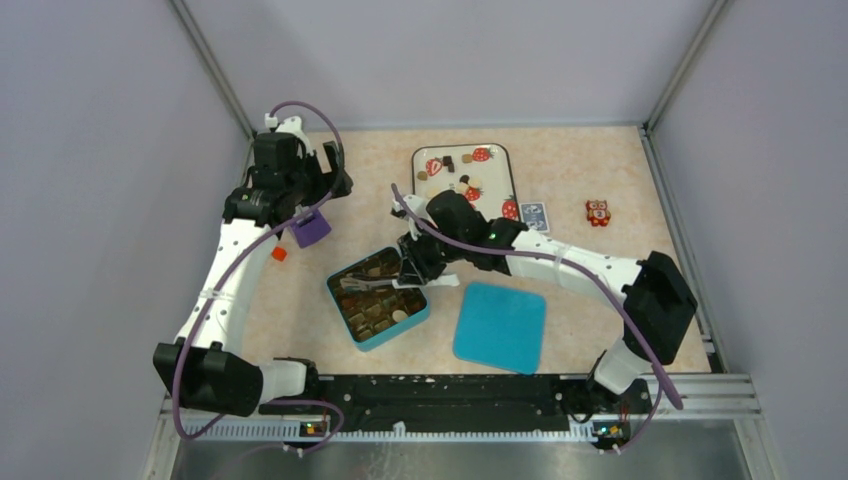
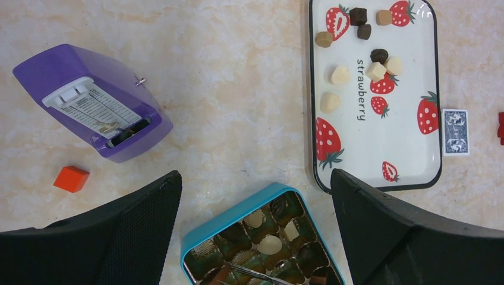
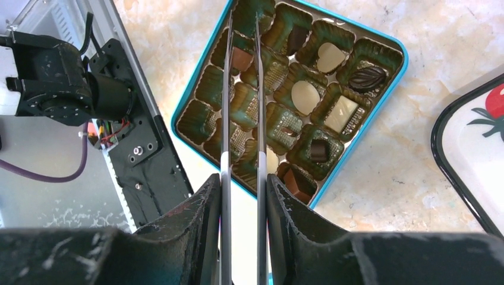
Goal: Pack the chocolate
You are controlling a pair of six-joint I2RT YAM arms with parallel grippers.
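- your right claw (image 3: pixel 242 178) is pinched narrow on a pair of tweezers (image 3: pixel 226 107). the two thin blades reach out over the teal box (image 2: pixel 229 217), their tips a little apart.
- a light brown piece sits in its cup between the blade tips. you cannot tell whether the blades touch it.
- your left claw (image 2: pixel 255 174) is spread wide and holds nothing. it hangs above the table (image 2: pixel 238 89), beyond the box, near the purple holder.
- the chocolate (image 2: pixel 340 75) is in two places. several dark, light brown and cream pieces lie loose on the far half of the white tray (image 2: pixel 368 148), and others sit in cups inside the box.
- the box's far corner is near the tray's near rim but not touching it, with bare table between them.
- the teal lid (image 1: pixel 500 325) lies flat just beside the box, on your right arm's side.
- the purple holder (image 2: pixel 89 101) and the orange cube (image 2: pixel 71 178) lie on your left arm's side of the box, apart from it and from each other.
- a blue-backed card (image 2: pixel 456 132) lies just beside the tray's right rim. the orange owl (image 1: pixel 597 212) stands farther right, apart from the card.
- the tray reads "strawberry" along its middle, among printed strawberries. the white label on the purple holder has print too small to read.
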